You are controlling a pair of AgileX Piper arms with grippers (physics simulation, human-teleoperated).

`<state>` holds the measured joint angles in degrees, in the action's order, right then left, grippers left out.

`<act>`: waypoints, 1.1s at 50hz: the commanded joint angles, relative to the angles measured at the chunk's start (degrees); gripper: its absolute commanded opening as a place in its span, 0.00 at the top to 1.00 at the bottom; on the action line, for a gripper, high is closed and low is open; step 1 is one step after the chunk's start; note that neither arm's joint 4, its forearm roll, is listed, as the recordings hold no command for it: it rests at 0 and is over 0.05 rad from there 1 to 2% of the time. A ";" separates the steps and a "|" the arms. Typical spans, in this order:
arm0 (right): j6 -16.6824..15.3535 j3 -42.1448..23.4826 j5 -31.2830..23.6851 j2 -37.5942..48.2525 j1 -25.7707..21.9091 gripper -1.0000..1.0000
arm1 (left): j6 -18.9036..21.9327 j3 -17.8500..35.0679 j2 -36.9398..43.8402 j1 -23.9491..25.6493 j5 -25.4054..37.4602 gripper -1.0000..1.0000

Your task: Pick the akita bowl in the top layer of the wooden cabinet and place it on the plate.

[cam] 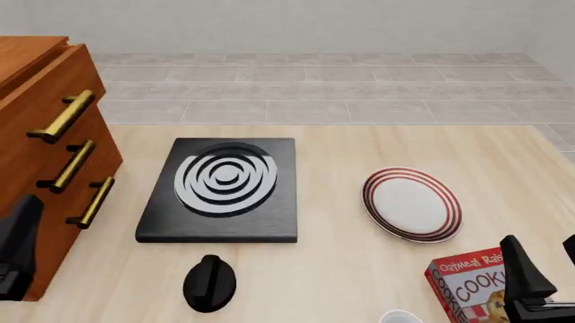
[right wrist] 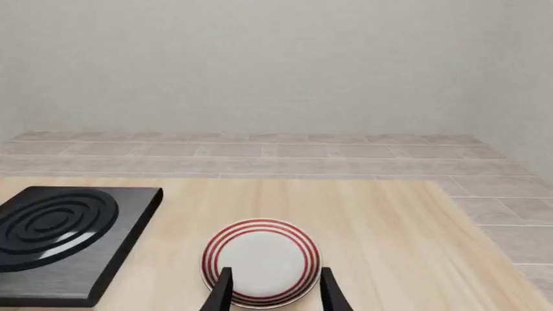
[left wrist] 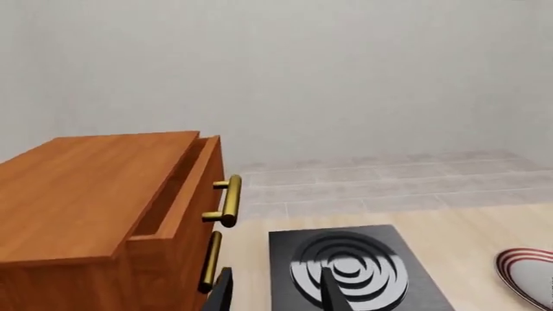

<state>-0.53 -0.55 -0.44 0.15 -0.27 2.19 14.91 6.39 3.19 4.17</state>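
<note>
Three drawers: wooden cabinet [cam: 40, 155], handles facing the slab [cam: 225, 190].
Top layer [left wrist: 177, 188]: slightly pulled out.
Plate [cam: 411, 204]: bare.
Left gripper [left wrist: 276, 291]: spread, empty.
Right gripper [right wrist: 272, 291]: spread, empty.

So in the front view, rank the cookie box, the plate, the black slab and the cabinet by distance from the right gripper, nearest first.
1. Cookie box, right beside the right gripper.
2. Plate, just ahead, slightly left.
3. Black slab, mid-table, farther left.
4. Cabinet, far left edge.
</note>
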 commanded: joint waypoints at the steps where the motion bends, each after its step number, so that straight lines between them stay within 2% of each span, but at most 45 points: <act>1: -0.01 0.03 -0.04 -0.09 -0.02 0.00 | 0.57 3.19 1.14 0.98 1.30 0.00; 13: -0.12 -0.01 -0.03 -0.05 -0.04 0.00 | 0.92 7.25 2.73 2.38 2.57 0.00; 38: -0.26 -0.07 0.14 -0.07 -0.01 0.00 | 1.17 21.35 9.64 2.42 8.37 0.00; 43: -0.30 -0.13 0.19 -0.09 0.04 0.00 | 1.63 24.35 11.42 2.02 9.05 0.00; 49: -0.32 -0.12 0.20 -0.10 0.00 0.00 | 1.91 25.62 13.20 1.53 9.74 0.00; 50: -0.32 -0.12 0.20 -0.10 0.01 0.00 | 3.13 25.85 14.30 -0.01 9.96 0.00; 52: -0.29 -0.14 0.22 -0.10 0.04 0.00 | 2.03 26.22 15.96 -0.80 10.03 0.00; 55: -0.19 -0.16 0.22 -0.11 0.14 0.00 | 2.50 27.40 16.91 -0.80 10.31 0.00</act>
<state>-0.79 -0.67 -0.26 0.06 -0.24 4.16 38.80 19.16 3.95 13.21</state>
